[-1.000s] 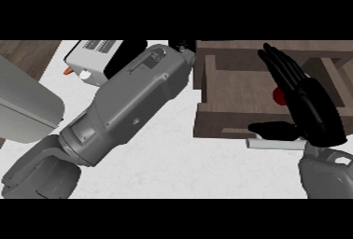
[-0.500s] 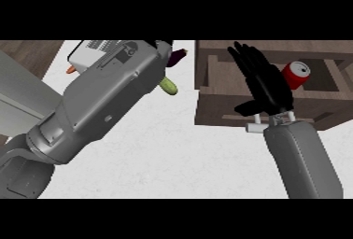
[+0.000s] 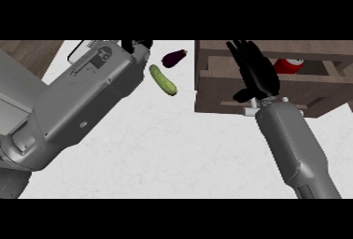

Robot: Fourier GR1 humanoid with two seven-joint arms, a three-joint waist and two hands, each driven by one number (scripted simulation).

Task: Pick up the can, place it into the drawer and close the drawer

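red can point(image 3: 288, 66) inside the open wooden drawer point(image 3: 303, 88), lying toward the back, partly hidden behind the right hand. right hand point(image 3: 255, 70) stretched flat over the drawer, fingers straight and together, holding nothing, the can just beside it on its right side (touching or apart: cannot tell). thumb down at the drawer's front wall, near the pale handle point(image 3: 257, 105). left hand point(image 3: 136, 45) mostly hidden behind its own grey forearm at the upper left, only dark finger tips showing, so open or curled cannot be told. green cucumber point(image 3: 163, 80) and dark eggplant point(image 3: 173, 58) on the white counter point(image 3: 172, 149), between forearm and drawer, well apart from the can.
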